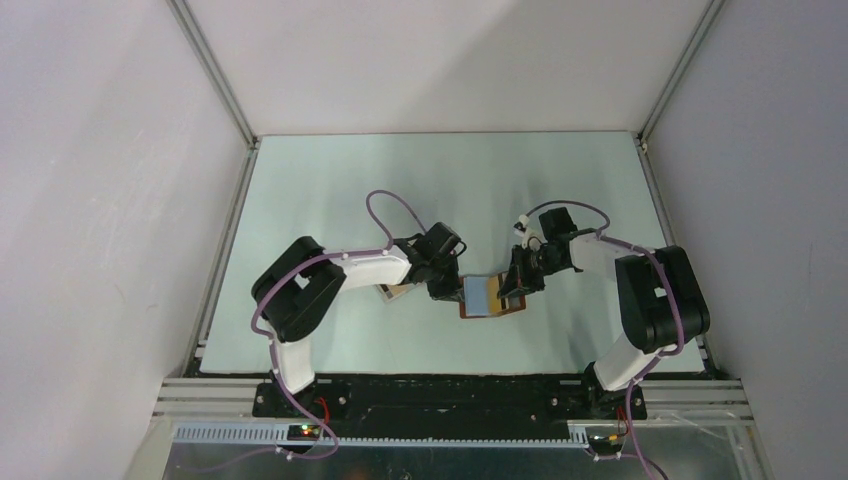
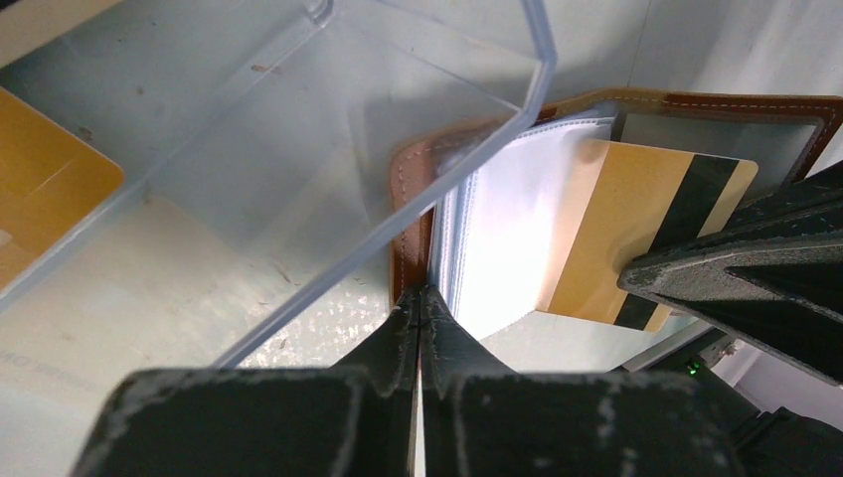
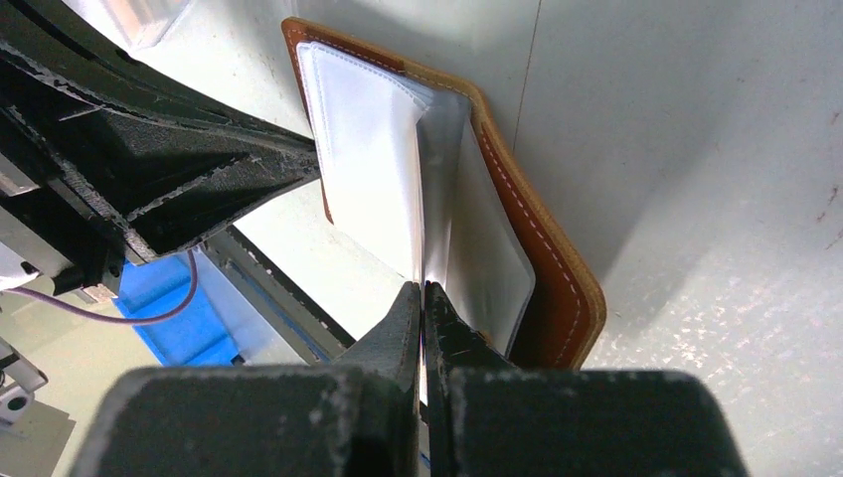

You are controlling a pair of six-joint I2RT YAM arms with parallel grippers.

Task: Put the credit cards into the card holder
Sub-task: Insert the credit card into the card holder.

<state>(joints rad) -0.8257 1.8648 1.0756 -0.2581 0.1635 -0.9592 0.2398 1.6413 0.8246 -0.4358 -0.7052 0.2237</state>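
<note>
Partly veiled by the clear plastic box (image 2: 298, 149) just beside it, the stitched brown-leather card holder (image 2: 408, 189) is lying open, its glossy translucent sleeves (image 3: 368, 149) fanning out. The left gripper (image 2: 422, 298) is clenching the holder's edge. The right gripper (image 3: 422, 290) is pinching a striped gold credit card (image 2: 616, 219) against a sleeve.

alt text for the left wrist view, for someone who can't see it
The left gripper, shut, pinches the edge of an open brown wallet, while the right gripper holds a gold striped card against its clear sleeves. A clear plastic box fills the upper left, with another gold card showing through it.
</note>
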